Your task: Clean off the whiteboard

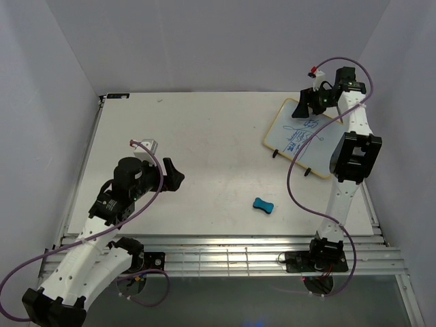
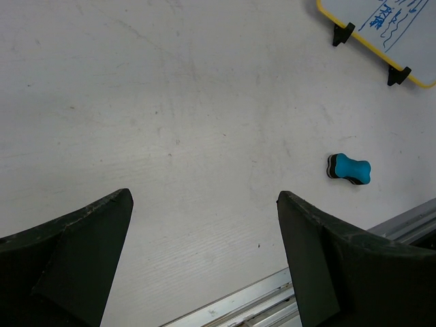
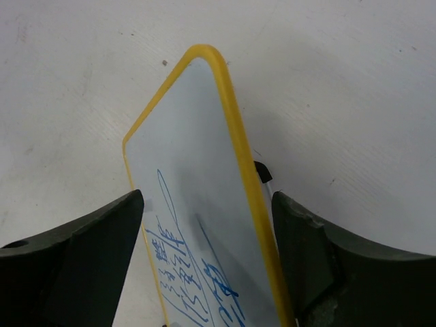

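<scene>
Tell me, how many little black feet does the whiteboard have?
3. Two stick out from the whiteboard's near edge: one foot at its left end, another foot at its right end. The third is at the far edge. More may hide underneath.

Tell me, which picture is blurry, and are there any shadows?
Right wrist view: the whiteboard sits close to the lens, its nearest blue writing a little soft, a grey streak across it. Left wrist view: the eraser looks sharp; the open jaws are dark. Top view: even light, faint shadows.
</scene>
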Controlling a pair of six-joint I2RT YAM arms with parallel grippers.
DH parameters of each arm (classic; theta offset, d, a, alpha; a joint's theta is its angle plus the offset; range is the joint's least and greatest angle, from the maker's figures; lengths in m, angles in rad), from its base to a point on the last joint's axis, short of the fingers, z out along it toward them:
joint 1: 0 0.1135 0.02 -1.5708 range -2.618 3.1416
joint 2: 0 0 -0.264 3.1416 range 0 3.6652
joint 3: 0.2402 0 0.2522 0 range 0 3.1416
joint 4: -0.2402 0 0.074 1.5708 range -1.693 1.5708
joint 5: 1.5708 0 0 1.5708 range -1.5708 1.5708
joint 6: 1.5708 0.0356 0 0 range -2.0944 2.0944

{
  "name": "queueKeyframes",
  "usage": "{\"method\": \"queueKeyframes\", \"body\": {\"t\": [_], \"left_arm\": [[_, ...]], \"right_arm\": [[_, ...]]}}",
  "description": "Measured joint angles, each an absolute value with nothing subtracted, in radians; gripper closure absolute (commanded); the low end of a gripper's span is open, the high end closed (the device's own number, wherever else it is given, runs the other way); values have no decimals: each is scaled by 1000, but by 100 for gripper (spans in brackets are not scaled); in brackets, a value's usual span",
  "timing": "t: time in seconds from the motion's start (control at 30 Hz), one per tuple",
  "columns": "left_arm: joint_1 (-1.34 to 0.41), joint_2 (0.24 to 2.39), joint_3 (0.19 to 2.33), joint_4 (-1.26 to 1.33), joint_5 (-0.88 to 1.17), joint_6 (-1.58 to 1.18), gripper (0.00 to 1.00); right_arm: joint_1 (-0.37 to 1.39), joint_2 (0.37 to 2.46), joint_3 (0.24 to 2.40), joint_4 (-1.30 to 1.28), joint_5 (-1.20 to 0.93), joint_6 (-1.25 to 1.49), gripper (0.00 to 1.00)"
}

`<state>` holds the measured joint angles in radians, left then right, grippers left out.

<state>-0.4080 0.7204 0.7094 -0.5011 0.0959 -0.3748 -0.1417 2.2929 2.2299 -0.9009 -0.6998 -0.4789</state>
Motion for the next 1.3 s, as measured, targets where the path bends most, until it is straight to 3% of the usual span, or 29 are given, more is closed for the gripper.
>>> {"method": "queueKeyframes", "body": {"t": [0.37, 0.63, 0.87, 1.13, 1.3], "left_arm": [[-408, 723, 710, -501, 94, -375, 2], [-408, 722, 710, -501, 94, -375, 2], [-408, 719, 710, -501, 94, -375, 2], [-408, 714, 709, -501, 95, -375, 2], [-408, 711, 709, -500, 95, -375, 2]], "right_arm": [[-151, 2295, 2234, -917, -736, -517, 43], [-156, 2241, 2196, -919, -738, -523, 47], [-152, 2184, 2170, -925, -754, -525, 60], [-136, 2146, 2127, -928, -760, -534, 66], [-127, 2126, 2096, -933, -772, -542, 86]]}}
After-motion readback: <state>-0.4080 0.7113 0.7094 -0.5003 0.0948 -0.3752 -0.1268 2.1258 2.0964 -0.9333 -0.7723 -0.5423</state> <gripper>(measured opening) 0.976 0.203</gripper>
